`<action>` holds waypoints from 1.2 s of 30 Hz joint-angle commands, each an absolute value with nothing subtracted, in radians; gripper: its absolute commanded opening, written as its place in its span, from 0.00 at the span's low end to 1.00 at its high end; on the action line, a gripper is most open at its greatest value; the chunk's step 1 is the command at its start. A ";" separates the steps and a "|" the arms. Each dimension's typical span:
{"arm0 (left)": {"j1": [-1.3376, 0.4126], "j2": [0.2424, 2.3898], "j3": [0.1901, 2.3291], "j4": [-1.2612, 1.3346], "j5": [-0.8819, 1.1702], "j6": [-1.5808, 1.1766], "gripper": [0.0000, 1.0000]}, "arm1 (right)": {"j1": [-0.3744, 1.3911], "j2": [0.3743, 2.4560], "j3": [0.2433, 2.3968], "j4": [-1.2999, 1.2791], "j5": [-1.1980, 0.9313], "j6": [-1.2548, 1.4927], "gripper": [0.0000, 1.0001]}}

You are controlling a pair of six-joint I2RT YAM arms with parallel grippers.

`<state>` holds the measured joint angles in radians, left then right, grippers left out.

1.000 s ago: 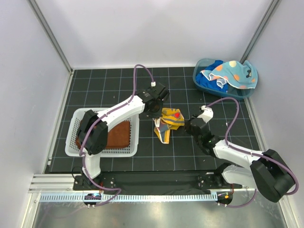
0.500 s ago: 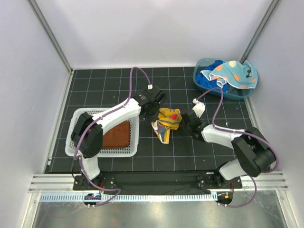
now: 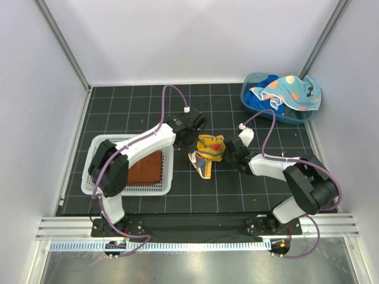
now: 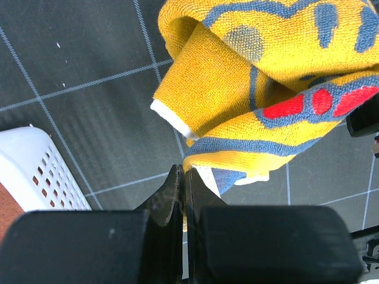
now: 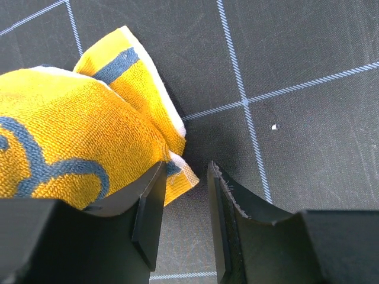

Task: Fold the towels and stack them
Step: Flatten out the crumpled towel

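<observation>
A bunched yellow towel (image 3: pixel 208 151), patterned blue and red, sits mid-table on the black gridded mat (image 3: pixel 148 106). The left gripper (image 4: pixel 183 177) is clenched on its left edge. The right gripper (image 5: pixel 186 170), jaws parted and grasping nothing, touches its right side. A rust-brown towel (image 3: pixel 145 168) lies in the white basket (image 3: pixel 95 155) at left. A spotted towel (image 3: pixel 290 92) and a royal-blue towel (image 3: pixel 260 102) fill the far-right tub (image 3: pixel 244 97).

Bright, even light from above floods the black grid mat (image 3: pixel 136 100); we find only soft shadows beside the left arm (image 3: pixel 148 139), a dull sheen on the metal front sill (image 3: pixel 177 266), and crisp weave on the yellow towel (image 4: pixel 225 100) up close.
</observation>
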<state>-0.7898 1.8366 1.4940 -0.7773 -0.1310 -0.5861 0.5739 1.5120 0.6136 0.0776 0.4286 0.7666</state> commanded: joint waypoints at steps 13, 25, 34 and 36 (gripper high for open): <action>-0.793 1.790 1.489 -0.749 -0.133 -0.578 0.00 | 0.609 1.420 0.566 0.052 0.403 0.790 0.41; -0.796 1.783 1.483 -0.755 -0.138 -0.574 0.00 | 0.609 1.519 0.600 0.006 0.494 0.766 0.39; -0.801 1.775 1.483 -0.764 -0.144 -0.563 0.00 | 0.609 1.554 0.630 -0.028 0.491 0.738 0.05; -0.804 1.773 1.485 -0.764 -0.146 -0.557 0.00 | 0.609 1.539 0.635 -0.037 0.488 0.733 0.01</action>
<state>-0.7971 1.8347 1.4826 -0.7750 -0.1310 -0.5762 0.6071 1.5272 0.6304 0.0319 0.4744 0.7540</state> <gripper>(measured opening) 0.021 0.036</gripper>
